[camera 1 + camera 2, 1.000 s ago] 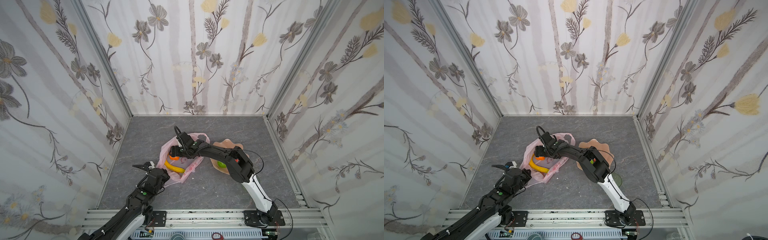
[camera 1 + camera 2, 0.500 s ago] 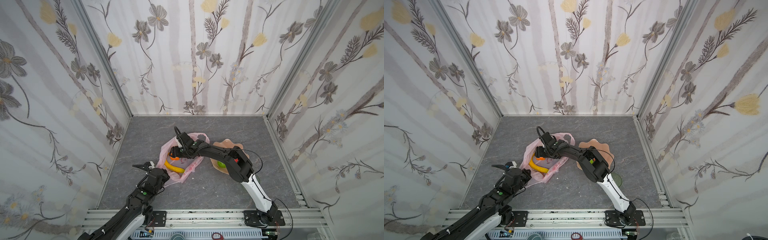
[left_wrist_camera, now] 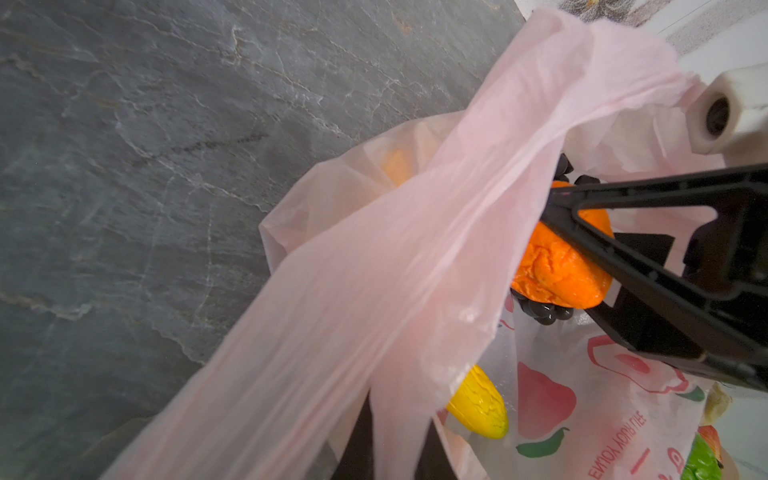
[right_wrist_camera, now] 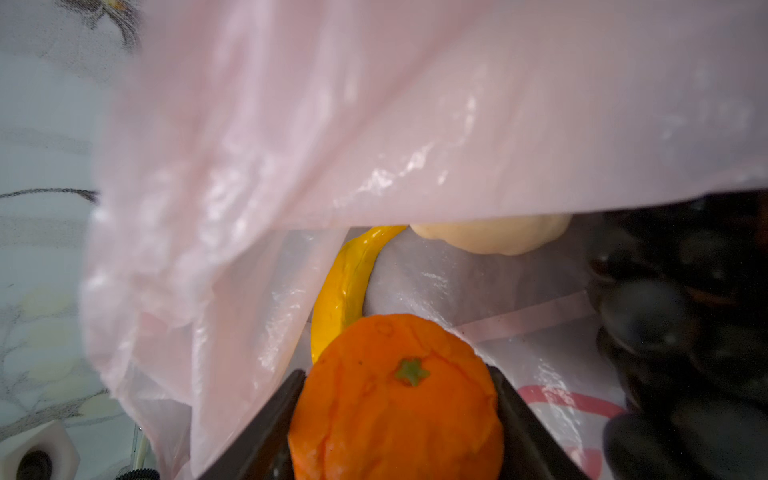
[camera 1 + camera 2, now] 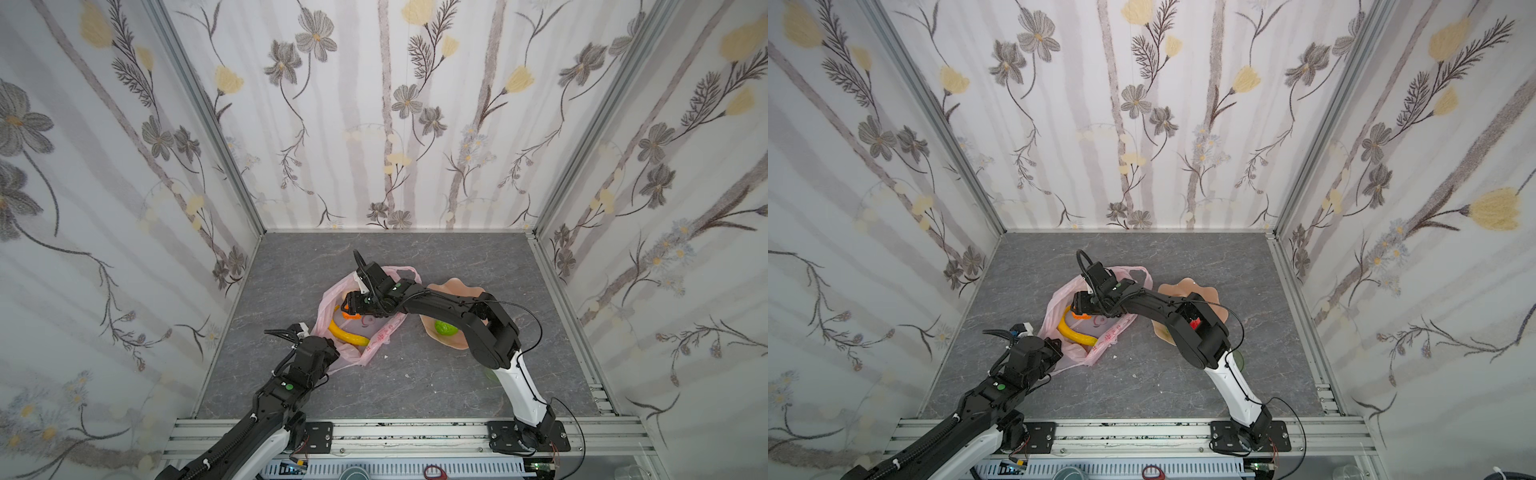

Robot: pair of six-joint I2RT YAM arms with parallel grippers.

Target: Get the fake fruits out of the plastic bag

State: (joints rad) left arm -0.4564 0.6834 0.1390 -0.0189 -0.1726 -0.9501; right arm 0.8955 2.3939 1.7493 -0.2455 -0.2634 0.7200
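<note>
The left gripper (image 5: 334, 352) is pinching the open plastic bag (image 5: 376, 332) by its front-left rim while the right gripper (image 4: 397, 372) is clamping an orange (image 4: 374, 424) inside, where drooping film could be snagging it on the way out.

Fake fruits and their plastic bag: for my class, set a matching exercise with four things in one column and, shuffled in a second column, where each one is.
Column 1
1. orange
2. banana
3. green fruit
4. plastic bag

Column 2
A. on the peach plate
B. spread on the grey table
C. between the jaws of the right gripper
D. lying loose inside the bag, not gripped

Pairs: 1-C; 2-D; 3-A; 4-B
</note>
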